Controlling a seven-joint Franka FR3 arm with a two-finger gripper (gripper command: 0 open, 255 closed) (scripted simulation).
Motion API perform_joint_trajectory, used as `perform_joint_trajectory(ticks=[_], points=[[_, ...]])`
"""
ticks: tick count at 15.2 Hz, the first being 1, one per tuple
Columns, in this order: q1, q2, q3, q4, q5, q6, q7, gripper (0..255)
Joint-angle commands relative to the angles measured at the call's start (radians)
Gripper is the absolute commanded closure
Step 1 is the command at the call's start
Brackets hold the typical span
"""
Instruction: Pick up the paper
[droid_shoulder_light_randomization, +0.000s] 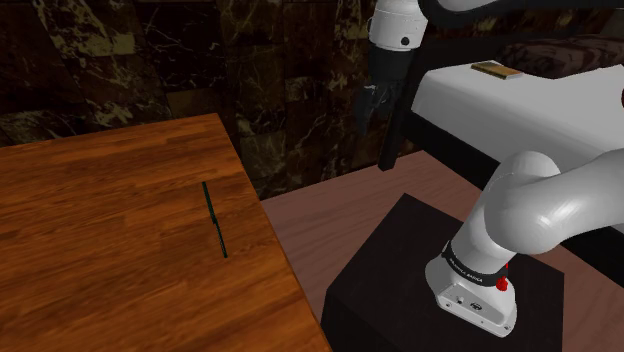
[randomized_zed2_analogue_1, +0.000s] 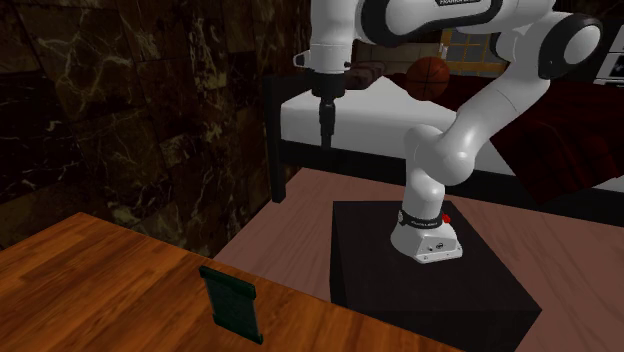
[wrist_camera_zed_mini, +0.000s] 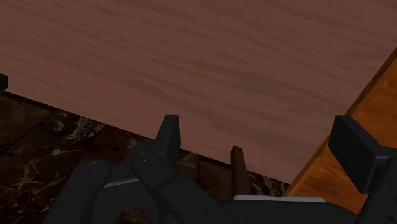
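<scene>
— Scanning the shoulder view: any sign of the thin dark green sheet of paper (droid_shoulder_light_randomization: 213, 218)?
— Stands on edge on the brown wooden table (droid_shoulder_light_randomization: 100, 230), well apart from the all-black two-finger gripper (droid_shoulder_light_randomization: 373, 108) high over the reddish plank floor (droid_shoulder_light_randomization: 330, 215). Probably no approach begun yet.
— And from the second exterior view?
— Shows the paper (randomized_zed2_analogue_1: 232, 303) upright near the table's edge, with the gripper (randomized_zed2_analogue_1: 324, 143) pointing straight down.
— Wrist view?
— Shows wide-spread fingers (wrist_camera_zed_mini: 168, 133) clasping nothing, above floor just beside the table. Likely suits a pinch across that thin sheet.
</scene>
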Motion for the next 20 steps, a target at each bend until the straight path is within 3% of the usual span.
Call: perform_joint_trajectory(ticks=[1, 7, 12, 16, 20], points=[[0.009, 0.005, 0.057, -0.007, 0.029, 0.047, 0.074, 0], [0.024, 0.047, 0.242, -0.011, 0.09, 0.194, 0.297, 0], [-0.003, 0.135, 0.412, 0.036, 0.096, 0.313, 0.492, 0], [-0.065, 0.23, 0.563, 0.107, 0.055, 0.395, 0.662, 0], [-0.173, 0.344, 0.742, 0.207, -0.037, 0.454, 0.852, 0]])
